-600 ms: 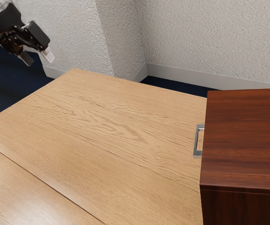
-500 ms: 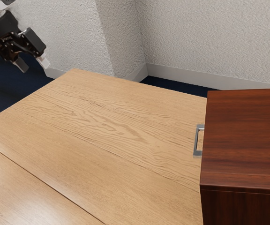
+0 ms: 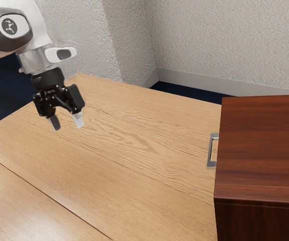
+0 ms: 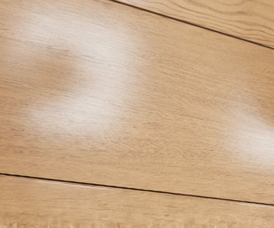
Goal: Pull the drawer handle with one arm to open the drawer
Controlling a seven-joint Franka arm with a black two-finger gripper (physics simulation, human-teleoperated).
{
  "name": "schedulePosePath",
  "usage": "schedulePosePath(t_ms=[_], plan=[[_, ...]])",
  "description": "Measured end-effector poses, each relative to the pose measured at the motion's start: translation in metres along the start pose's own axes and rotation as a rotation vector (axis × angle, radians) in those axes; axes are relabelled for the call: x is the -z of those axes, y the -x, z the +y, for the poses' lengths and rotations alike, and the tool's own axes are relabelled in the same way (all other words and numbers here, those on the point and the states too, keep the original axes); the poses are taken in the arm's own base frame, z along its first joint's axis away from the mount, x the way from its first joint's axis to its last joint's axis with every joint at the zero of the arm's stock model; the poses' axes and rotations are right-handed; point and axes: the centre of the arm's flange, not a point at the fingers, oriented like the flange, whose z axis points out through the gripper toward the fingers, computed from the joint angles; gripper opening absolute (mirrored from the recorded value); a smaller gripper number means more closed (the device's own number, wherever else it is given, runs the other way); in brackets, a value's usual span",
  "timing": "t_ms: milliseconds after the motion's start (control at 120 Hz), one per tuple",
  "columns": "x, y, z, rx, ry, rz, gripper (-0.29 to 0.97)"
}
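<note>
While the claw (image 3: 66, 123) hangs above the worktop (image 3: 134, 170) at the exterior view's left, its two fingers point down, stand apart and hold nothing. The drawer handle (image 3: 212, 150), a pale metal bar, sits on the front of the dark wooden cabinet (image 3: 262, 145) at the exterior view's right, well apart from the claw. The drawer looks shut. In the wrist view, bare worktop (image 4: 137, 118) with a dark seam (image 4: 127, 187) lies under the hand. The step in hand, I judge, is the reach. To do it well, the arm should cross low over the wood and turn the hand so the fingers face the cabinet front. They should straddle the bar at its middle before closing, so that the pull runs straight out from the cabinet without twisting.
</note>
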Motion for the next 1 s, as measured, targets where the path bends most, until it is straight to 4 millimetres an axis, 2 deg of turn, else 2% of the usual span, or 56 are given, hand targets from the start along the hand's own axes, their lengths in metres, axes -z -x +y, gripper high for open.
schedulePosePath(t_ms=[67,133,292,350,417,583,667,750,925,1000], plan=[[-0.015,-0.003,-0.012,0.029,0.059,0.000,0.64],[-0.018,-0.007,-0.016,0.044,0.120,0.031,0.64],[-0.012,-0.022,0.001,0.038,0.188,0.148,0.65],[-0.016,-0.029,0.019,0.016,0.193,0.172,0.65],[-0.023,-0.034,0.048,-0.026,0.197,0.184,0.65],[-0.065,-0.041,0.133,-0.128,0.230,0.159,0.64],[-0.080,-0.040,0.157,-0.140,0.253,0.152,0.64],[-0.084,-0.043,0.159,-0.120,0.271,0.167,0.64],[-0.081,-0.053,0.137,-0.042,0.315,0.207,0.62],[-0.083,-0.055,0.137,-0.027,0.328,0.220,0.62]])
